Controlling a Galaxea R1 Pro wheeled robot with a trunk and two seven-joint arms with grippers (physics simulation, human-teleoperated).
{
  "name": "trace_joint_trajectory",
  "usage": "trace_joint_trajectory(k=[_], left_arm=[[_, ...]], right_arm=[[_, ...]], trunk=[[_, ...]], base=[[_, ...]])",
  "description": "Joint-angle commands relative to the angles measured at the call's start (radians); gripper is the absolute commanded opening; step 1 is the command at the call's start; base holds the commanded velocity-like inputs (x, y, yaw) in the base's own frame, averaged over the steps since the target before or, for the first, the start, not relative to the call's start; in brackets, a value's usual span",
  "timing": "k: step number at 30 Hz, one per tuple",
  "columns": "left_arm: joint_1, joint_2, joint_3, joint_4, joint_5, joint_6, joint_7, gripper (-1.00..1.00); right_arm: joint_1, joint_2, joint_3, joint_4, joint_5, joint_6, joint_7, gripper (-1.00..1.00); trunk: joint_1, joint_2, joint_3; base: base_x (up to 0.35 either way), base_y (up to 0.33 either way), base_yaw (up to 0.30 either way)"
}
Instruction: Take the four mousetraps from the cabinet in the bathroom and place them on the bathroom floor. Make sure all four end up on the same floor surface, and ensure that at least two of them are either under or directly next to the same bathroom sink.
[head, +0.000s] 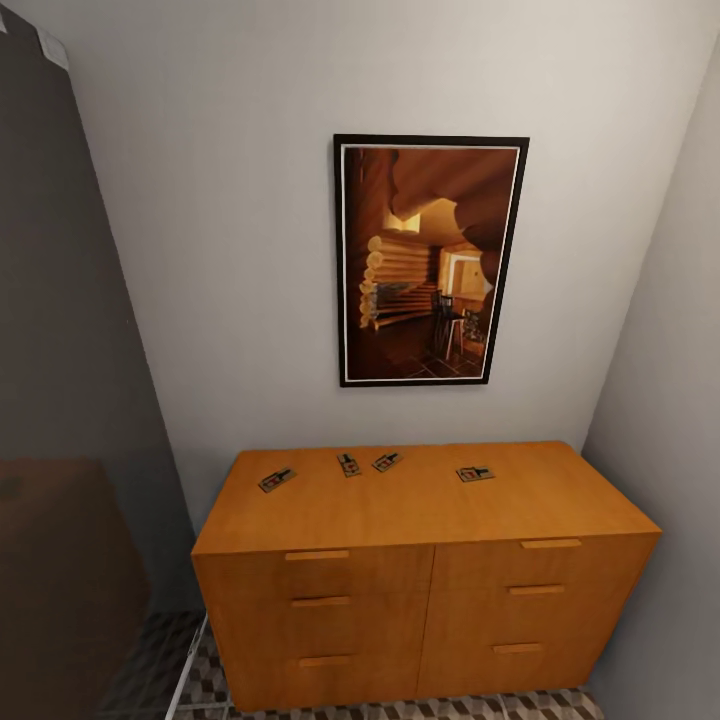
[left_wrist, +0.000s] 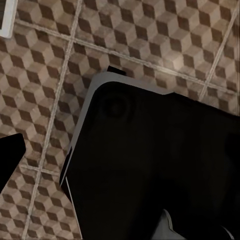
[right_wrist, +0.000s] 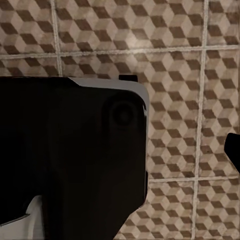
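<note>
Head view: four mousetraps (head: 277, 480) (head: 349, 464) (head: 387, 461) (head: 475, 473) are lying flat on top of the cabinet (head: 420, 560), below a framed picture (head: 428, 260).
Step in hand: approaching the cabinet; no trap is being lifted yet, by this reading.
Next move: an arm needs raising to the cabinet top.
Long axes: far-right one is running roughly along the front edge; other three are angling toward the wall.
Wrist views: both are looking down at the bathroom floor (left_wrist: 150, 30).
Pincers: cannot tell whether wide or narrow.
</note>
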Motion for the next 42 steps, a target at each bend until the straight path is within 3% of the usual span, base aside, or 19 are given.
trace_joint_trajectory(k=[1, 9, 12, 13, 17, 18, 25, 26, 27, 34, 42], left_arm=[[0.0, 0.0, 0.006, -0.014, 0.0, 0.007, -0.002, 1.0], [0.0, -0.001, 0.004, -0.145, -0.001, 0.126, -0.002, 1.0], [0.0, -0.001, 0.002, -0.246, -0.003, 0.216, -0.001, 1.0], [0.0, -0.001, 0.002, -0.246, -0.003, 0.216, -0.001, 1.0], [0.001, -0.001, 0.002, -0.402, -0.005, 0.342, 0.0, 1.0], [0.001, -0.001, 0.002, -0.567, -0.007, 0.467, 0.003, 1.0], [0.001, -0.002, 0.001, -0.84, -0.014, 0.708, 0.021, 1.0], [0.001, -0.003, 0.001, -0.949, -0.018, 0.806, 0.039, 1.0], [0.001, -0.004, 0.001, -0.983, -0.019, 0.836, 0.045, 1.0], [0.001, -0.004, 0.004, -1.188, -0.022, 1.009, 0.074, 1.0], [0.001, -0.001, 0.006, -1.308, -0.021, 1.073, 0.08, 1.0]], right_arm=[[0.0, 0.0, 0.001, -0.016, 0.001, 0.0, 0.002, 1.0], [0.0, 0.0, 0.003, -0.111, 0.001, 0.011, 0.005, 1.0], [0.0, 0.0, 0.004, -0.153, 0.001, 0.029, 0.006, 1.0], [0.0, 0.0, 0.004, -0.153, 0.001, 0.029, 0.006, 1.0], [0.0, 0.0, 0.005, -0.21, 0.002, 0.085, 0.006, 1.0], [0.0, 0.0, 0.008, -0.282, 0.002, 0.16, 0.007, 1.0], [0.0, 0.003, 0.03, -0.468, 0.001, 0.301, 0.007, 1.0], [0.0, 0.004, 0.049, -0.57, 0.0, 0.381, 0.008, 1.0], [0.0, 0.005, 0.056, -0.605, 0.0, 0.412, 0.008, 1.0], [0.001, 0.006, 0.095, -0.839, -0.004, 0.63, 0.009, 1.0], [0.001, 0.006, 0.117, -1.049, -0.006, 0.809, 0.011, 1.0]], trunk=[[0.0, -0.001, 0.0], [0.0, -0.001, 0.0], [0.0, -0.001, 0.0], [0.0, -0.001, 0.0], [0.0, -0.001, 0.0], [0.0, -0.001, 0.0], [0.0, -0.001, 0.0], [0.0, -0.001, 0.0], [0.0, -0.001, 0.0], [0.0, -0.001, 0.0], [0.0, -0.001, 0.0]], base=[[0.0, 0.0, 0.0], [0.0, 0.0, 0.0], [0.0, 0.0, 0.0], [0.0, 0.0, 0.0], [0.0, 0.0, 0.0], [0.0, 0.0, 0.0], [0.0, 0.0, 0.0], [0.0, 0.0, 0.0], [0.0, 0.0, 0.0], [0.0, 0.0, 0.0], [0.0, 0.0, 0.0]])
